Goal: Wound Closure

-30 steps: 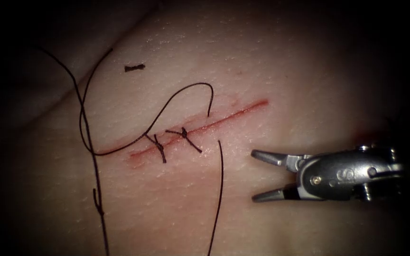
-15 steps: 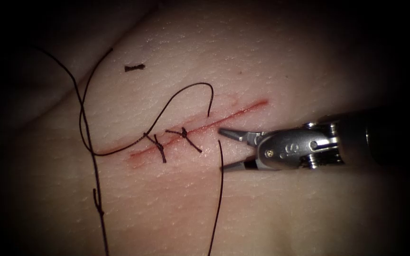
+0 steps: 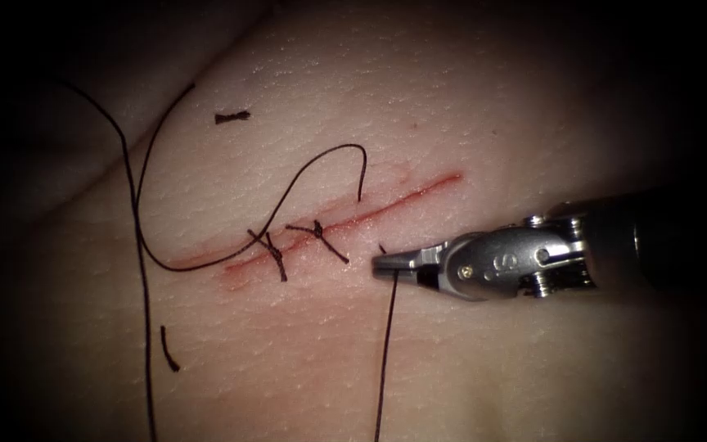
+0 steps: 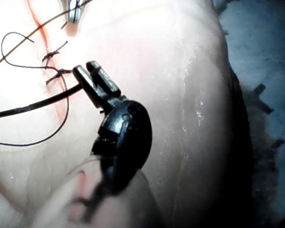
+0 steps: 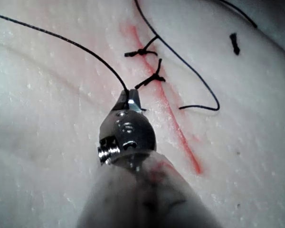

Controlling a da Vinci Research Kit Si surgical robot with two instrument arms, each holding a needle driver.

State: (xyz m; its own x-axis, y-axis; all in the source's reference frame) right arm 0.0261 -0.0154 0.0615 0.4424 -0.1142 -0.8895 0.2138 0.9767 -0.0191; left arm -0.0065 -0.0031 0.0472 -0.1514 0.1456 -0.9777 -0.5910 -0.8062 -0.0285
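Gripping thread [image 3: 386, 344] running downward, right end effector [image 3: 386, 263] beside cut [image 3: 403, 199]

The tissue [image 3: 468, 106] is pale pork belly with a thin red cut [image 3: 353, 217] running slantwise, rising toward the right. Two dark stitches [image 3: 296, 241] with knots cross the lower left part of the cut. A long dark thread [image 3: 288, 188] loops over the cut's left side. On the right side of the cut, another thread strand [image 3: 385, 360] runs down, its upper end gripped in the closed jaws of the right pincer [image 3: 386, 262]. Two short cut ends [image 3: 231, 117] lie loose left of the cut. A dark curved needle is held in the left pincer.
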